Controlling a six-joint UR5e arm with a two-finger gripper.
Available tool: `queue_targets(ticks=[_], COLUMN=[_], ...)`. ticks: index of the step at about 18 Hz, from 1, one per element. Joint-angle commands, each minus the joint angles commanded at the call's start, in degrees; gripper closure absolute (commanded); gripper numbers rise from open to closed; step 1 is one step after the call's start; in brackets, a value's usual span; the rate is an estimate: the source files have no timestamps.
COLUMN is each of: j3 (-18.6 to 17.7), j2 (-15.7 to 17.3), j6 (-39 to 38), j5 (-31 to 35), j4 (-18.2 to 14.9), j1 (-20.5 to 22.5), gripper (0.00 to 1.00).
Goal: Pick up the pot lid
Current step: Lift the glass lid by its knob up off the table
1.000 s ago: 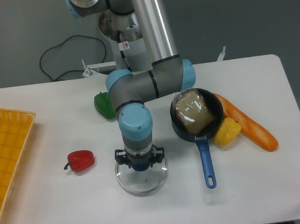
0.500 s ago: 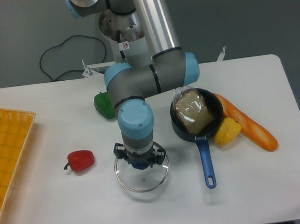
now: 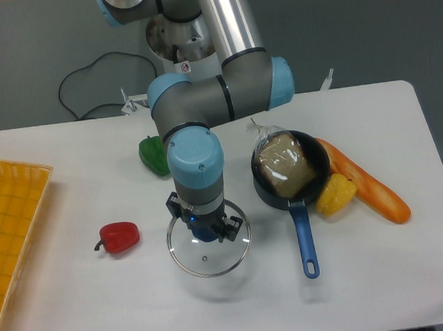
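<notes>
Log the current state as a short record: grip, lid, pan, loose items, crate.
grip: gripper closed on the knob of the pot lid
lid: pot lid, clear, raised above the table
pan: blue-handled pan, right of the lid in the picture, holding a plastic-wrapped brown item
loose items: red pepper, green item, yellow item, long orange item
crate: yellow crate, left edge of view

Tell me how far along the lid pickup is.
Grasp looks done: the gripper has the lid by its blue knob. The lift is in hand: the lid hangs tilted, apparently off the table. Probably little is left beyond holding it securely, maybe raising it higher.
</notes>
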Motion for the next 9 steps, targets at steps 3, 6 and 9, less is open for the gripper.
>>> queue_targets(ticks=[3,6,9], j3=[0.09,-0.09,-0.17], j2=[1.05,2.02,1.93], j6=[2.12,3.61,3.70], j5=[-0.09,0.00,0.00], j4=[0.00,-0.44,-0.70], j1=[-0.26,-0.26,-0.26], gripper=[0.42,0.42,0.42])
